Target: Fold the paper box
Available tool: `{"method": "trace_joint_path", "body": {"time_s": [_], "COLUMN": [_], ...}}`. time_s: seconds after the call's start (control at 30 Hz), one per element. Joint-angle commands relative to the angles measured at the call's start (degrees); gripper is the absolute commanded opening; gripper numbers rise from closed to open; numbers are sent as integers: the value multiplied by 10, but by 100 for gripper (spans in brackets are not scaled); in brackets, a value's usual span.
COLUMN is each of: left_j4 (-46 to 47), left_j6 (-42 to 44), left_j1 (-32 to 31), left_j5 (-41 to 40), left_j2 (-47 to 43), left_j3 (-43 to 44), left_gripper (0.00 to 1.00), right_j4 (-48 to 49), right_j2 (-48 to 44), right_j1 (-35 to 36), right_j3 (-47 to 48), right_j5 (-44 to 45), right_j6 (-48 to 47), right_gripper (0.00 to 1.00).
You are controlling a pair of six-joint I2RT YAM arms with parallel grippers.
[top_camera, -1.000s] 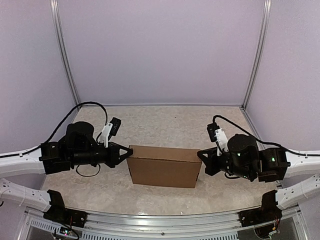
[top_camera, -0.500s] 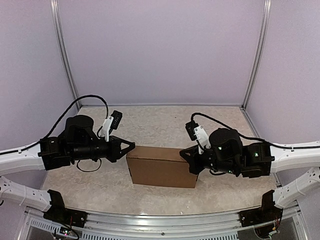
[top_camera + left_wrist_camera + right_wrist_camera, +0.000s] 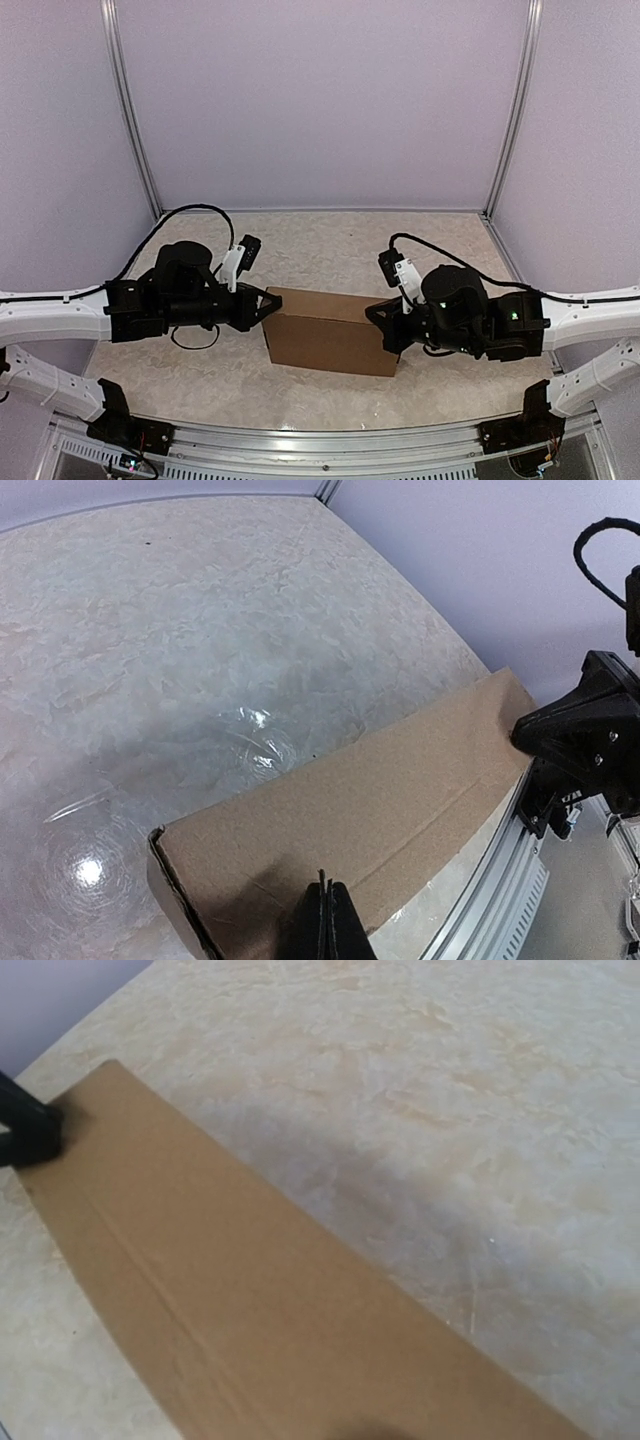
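The paper box (image 3: 330,343) is a closed plain brown carton lying lengthwise in the middle of the table. My left gripper (image 3: 270,298) is shut and empty, its tip over the box's left end. In the left wrist view the shut fingertips (image 3: 325,885) point down at the box top (image 3: 390,800). My right gripper (image 3: 371,313) looks shut and empty, its tip at the box's right top corner. It also shows in the left wrist view (image 3: 522,736). The right wrist view shows the box top (image 3: 250,1300) and the left gripper's tip (image 3: 25,1130); its own fingers are only a dark blur at the bottom edge.
The marbled tabletop (image 3: 330,250) is walled by lilac panels at the back and sides. A metal rail (image 3: 330,440) runs along the near edge between the arm bases. Black cables loop behind both wrists.
Both arms have closed in over the box ends, the left rightward and the right leftward. The box has slid slightly to the right.
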Motion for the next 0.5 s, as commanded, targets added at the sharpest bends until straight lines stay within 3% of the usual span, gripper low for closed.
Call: {"method": "trace_joint_path", "body": {"time_s": [0.0,0.47], "left_j4": [-86,-109], "left_j6": [1,26], "left_j1": [-2,-8], "left_j5": [-15,-71], "left_j2": [11,-59], "left_j3": [2,60], "left_gripper": [0,0], "right_j4": [-41,-42], "right_j2": [-20,-88], "right_j1": [1,3], "right_j3": [-8,-6], "right_j5": [9,-66], "right_j6": [-6,-46], "right_gripper": [0,0]}}
